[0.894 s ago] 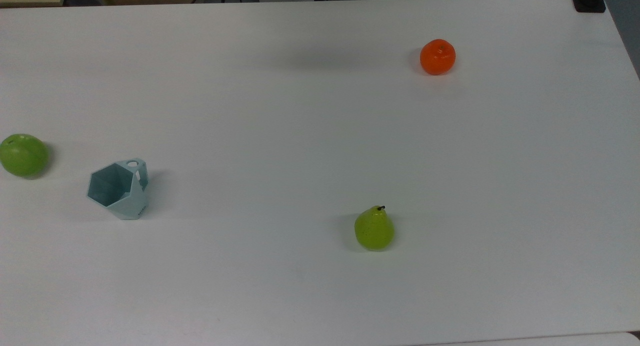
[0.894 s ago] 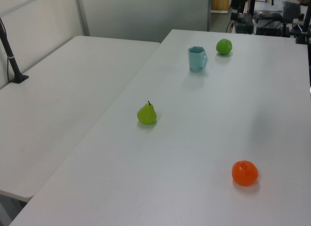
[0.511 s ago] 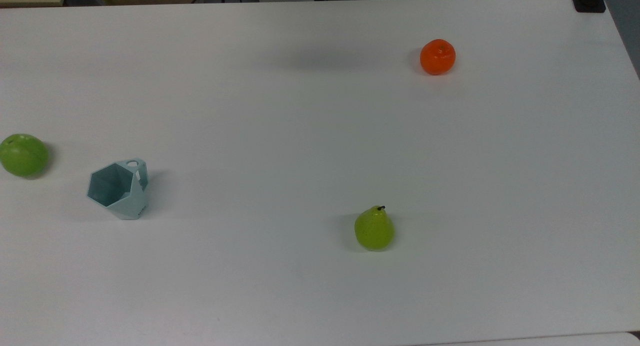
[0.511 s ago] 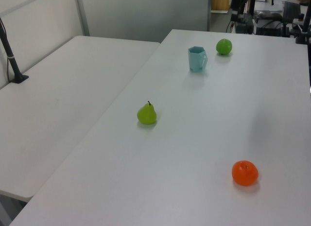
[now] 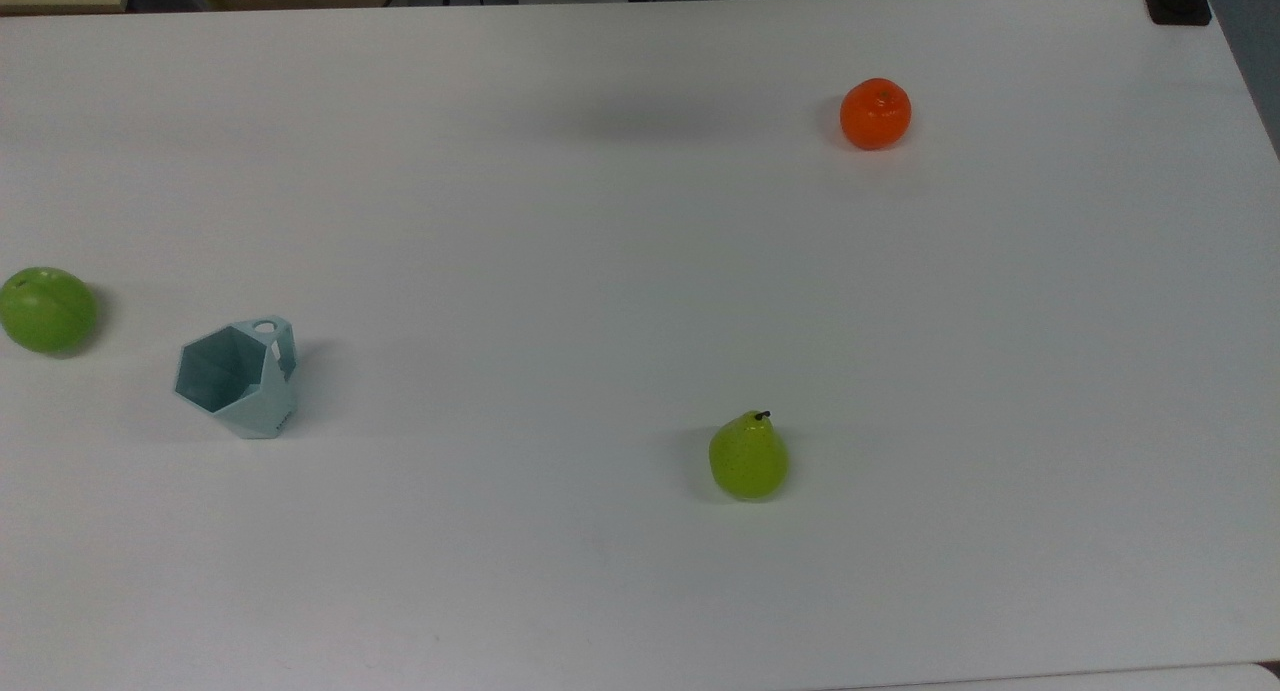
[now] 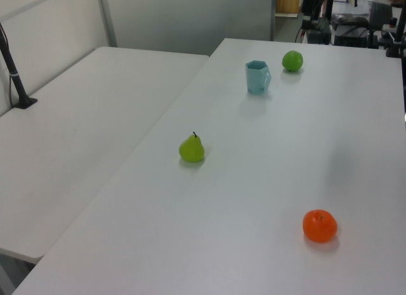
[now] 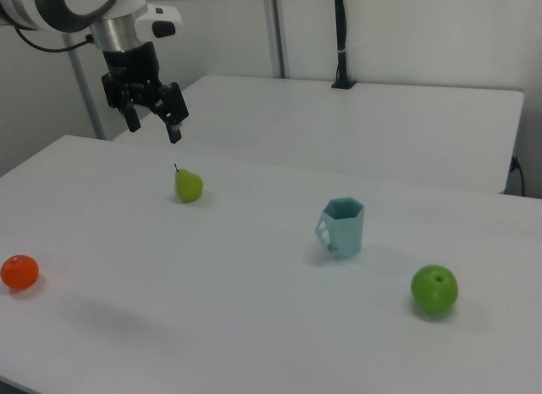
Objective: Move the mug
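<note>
Nothing on the white surface (image 5: 640, 301) has shifted over the last second: the mug (image 5: 238, 376) stands upright exactly where it was, toward the top view's left, just right of the green apple (image 5: 46, 309) and well apart from the pear (image 5: 748, 457) and the orange (image 5: 875, 113). In the right view the mug (image 7: 342, 227) sits near the middle, its small tab handle turned toward the right view's left, with the apple (image 7: 434, 288) nearer the camera on its right.

The pincer (image 7: 153, 119) hangs high in the right view's upper left, above and just left of the pear (image 7: 188, 185), its 2 fingers spread apart and holding nothing. It is well apart from the mug. With everything at rest, I judge the task barely begun: the arm has yet to travel across to the mug and come down over it before any grasp.
</note>
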Controlling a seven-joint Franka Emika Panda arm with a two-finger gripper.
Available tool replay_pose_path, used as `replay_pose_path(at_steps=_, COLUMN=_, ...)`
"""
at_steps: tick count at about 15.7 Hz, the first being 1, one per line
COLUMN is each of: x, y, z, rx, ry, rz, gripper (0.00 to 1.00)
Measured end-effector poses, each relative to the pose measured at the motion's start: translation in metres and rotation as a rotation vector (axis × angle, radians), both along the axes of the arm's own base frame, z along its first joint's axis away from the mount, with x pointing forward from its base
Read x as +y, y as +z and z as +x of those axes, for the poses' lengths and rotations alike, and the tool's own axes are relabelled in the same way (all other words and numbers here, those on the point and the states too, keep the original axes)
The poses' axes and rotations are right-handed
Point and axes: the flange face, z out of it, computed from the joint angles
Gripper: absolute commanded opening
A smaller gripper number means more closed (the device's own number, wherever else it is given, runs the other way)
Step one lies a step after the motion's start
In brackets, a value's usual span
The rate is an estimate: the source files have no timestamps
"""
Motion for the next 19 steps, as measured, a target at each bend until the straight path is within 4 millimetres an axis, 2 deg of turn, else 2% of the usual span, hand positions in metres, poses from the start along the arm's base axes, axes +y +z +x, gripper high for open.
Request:
replay_pose_path(at_steps=6, x=-0.003, y=-0.001, z=0.000, rx=0.001, ry=-0.005, rz=0.000, gripper=1.00)
replay_pose_path(at_steps=12, x=-0.009, y=-0.010, z=0.004, rx=0.008, ry=-0.016, rz=0.000, gripper=1.00)
replay_pose_path(at_steps=16, x=-0.034, y=-0.027, z=0.031, rx=-0.074, ry=-0.146, rz=0.006, gripper=1.00)
replay_pose_path(at_steps=19, x=-0.056, y=-0.048, z=0.056, rx=-0.140, ry=-0.277, rz=0.014, gripper=1.00)
